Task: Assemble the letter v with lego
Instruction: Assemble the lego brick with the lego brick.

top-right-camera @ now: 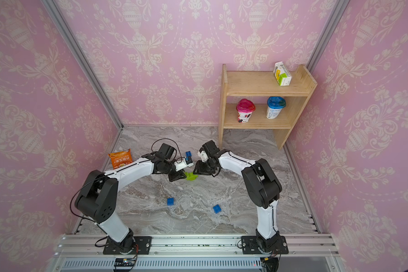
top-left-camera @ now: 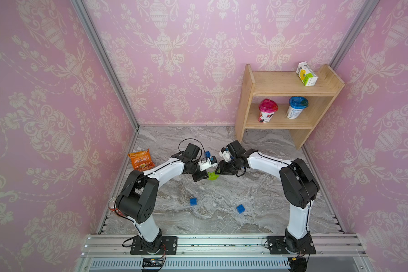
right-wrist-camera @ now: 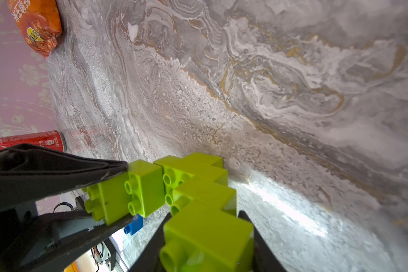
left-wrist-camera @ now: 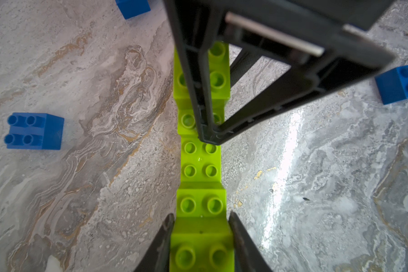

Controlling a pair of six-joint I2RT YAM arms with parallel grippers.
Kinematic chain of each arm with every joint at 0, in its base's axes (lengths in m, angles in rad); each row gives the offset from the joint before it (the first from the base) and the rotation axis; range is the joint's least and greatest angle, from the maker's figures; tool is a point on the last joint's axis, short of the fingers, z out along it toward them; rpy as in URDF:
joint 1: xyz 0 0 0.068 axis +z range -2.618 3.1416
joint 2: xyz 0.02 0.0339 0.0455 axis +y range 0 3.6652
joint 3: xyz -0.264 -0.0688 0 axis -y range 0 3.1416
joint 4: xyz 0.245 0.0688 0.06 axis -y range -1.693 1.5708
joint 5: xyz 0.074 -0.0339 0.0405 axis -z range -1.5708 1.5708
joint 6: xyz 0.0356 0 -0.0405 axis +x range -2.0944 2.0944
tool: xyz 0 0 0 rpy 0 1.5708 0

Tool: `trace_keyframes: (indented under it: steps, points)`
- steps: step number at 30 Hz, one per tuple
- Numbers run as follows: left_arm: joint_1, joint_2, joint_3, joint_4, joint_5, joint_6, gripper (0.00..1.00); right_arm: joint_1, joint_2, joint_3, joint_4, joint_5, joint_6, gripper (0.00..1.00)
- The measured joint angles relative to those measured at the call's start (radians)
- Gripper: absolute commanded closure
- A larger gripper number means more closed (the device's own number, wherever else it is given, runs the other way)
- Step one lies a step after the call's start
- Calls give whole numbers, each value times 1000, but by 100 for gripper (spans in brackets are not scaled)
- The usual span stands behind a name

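In both top views the left end effector (top-left-camera: pixel 204 176) and right end effector (top-left-camera: pixel 219 170) meet over the counter (top-left-camera: pixel 257 188), the green lego (top-left-camera: pixel 213 176) bridging them.

Left wrist: the left end effector (left-wrist-camera: pixel 201 219) is clamped on the near end of the green lego (left-wrist-camera: pixel 200 162), which runs ahead to the right end effector (left-wrist-camera: pixel 209 131), clamped on the far end. Blue bricks (left-wrist-camera: pixel 34 130) lie off to both sides.

Right wrist: the right end effector (right-wrist-camera: pixel 205 230) grips the stepped end. Just ahead, the left end effector (right-wrist-camera: pixel 127 192) pinches the other.
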Motion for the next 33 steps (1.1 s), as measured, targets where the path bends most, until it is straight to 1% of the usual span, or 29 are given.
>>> trace_keyframes:
  steps: [19,33]
  points:
    - [0,3,6,-12,0,-55,74,0,0,0,2,0,0,57]
    - [0,10,8,-13,3,-66,74,0,0,0,8,0,0,57]
